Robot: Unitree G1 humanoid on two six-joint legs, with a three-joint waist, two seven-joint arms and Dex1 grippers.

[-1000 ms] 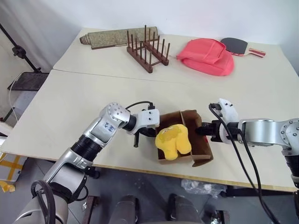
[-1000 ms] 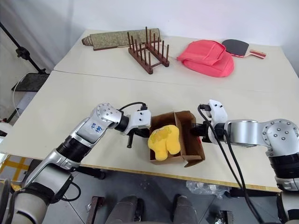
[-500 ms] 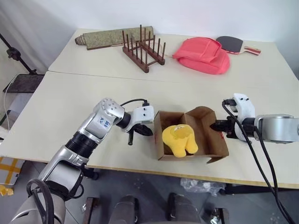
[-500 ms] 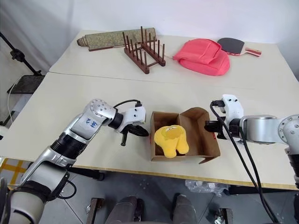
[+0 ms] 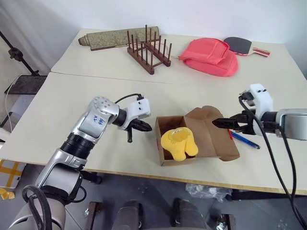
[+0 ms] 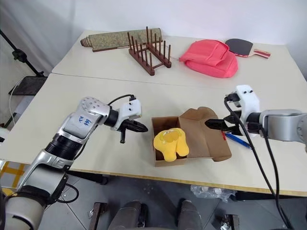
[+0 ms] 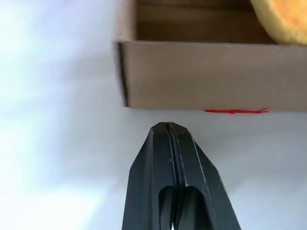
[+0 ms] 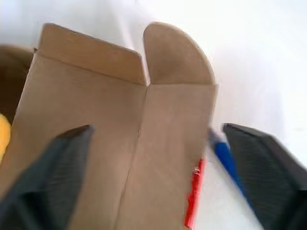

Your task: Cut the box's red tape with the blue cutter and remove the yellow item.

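lying open on the near edge of the table (image 5: pixel 72 100), the box (image 5: pixel 169 127) has its lid flap folded flat toward the right gripper (image 5: pixel 225 123), and the yellow item (image 5: pixel 179 143) sits inside against the front wall. the right gripper's fingers stand wide apart over the flap, holding nothing, with the blue cutter (image 5: pixel 243 139) on the table just beyond the flap and the red tape (image 8: pixel 194 194) on the flap's edge. the left gripper (image 5: pixel 144 127) hangs just left of the box, fingers pressed together and empty.

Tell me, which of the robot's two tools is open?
The right tool, beside the brown cardboard box's flattened lid, has its black fingers spread wide. The left tool is pressed shut.
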